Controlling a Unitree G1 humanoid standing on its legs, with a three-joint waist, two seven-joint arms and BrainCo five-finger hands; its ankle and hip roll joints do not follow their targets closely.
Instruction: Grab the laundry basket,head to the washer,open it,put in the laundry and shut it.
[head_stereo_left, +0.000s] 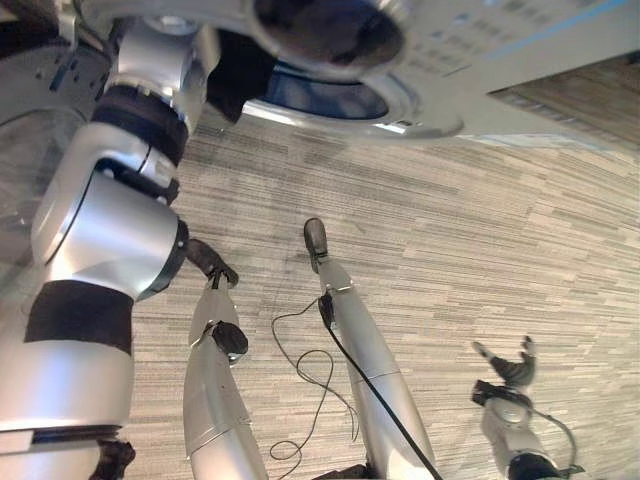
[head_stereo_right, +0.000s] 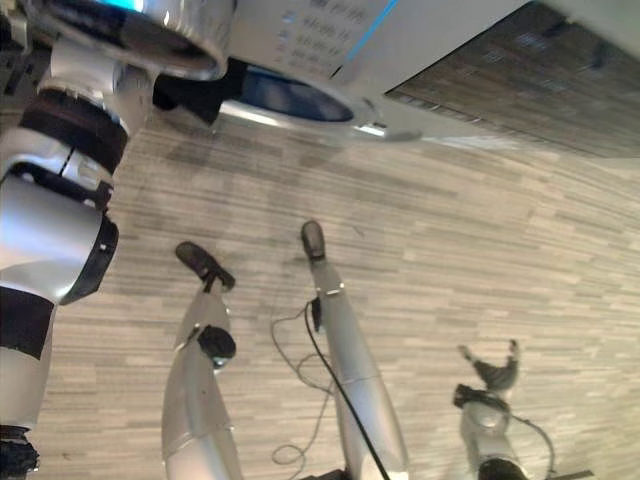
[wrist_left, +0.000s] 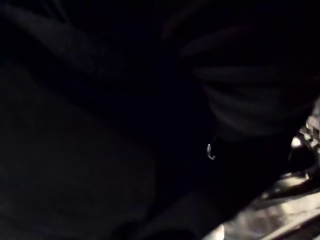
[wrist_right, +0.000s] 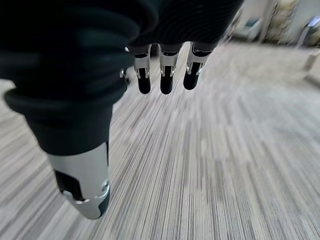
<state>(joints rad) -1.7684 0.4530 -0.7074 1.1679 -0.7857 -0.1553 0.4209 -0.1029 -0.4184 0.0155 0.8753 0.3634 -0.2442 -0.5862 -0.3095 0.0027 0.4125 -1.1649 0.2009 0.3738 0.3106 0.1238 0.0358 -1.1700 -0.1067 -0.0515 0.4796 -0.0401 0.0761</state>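
From the head cameras I look steeply down past the washer, a pale grey-white machine whose front panel crosses the top of the scene, with a chrome-ringed round opening showing dark bluish inside. My left arm reaches up to the left of that opening, and its hand is hard to make out outside the washer, so I cannot tell how its fingers are set. The left wrist camera gives me almost pure black, with only a small bright glint and a bit of shiny metal at one corner; I cannot make out any laundry there. A round chrome-edged form, probably the washer's door, hangs just beside the opening, cut off by the frame. My right hand hangs low, well apart from the washer, over the floor, its fingers spread and relaxed, holding nothing; the right wrist camera shows them straight above bare floor. The floor is carpet in grey-beige streaked planks, running out from under the washer to some blurred furniture far off.
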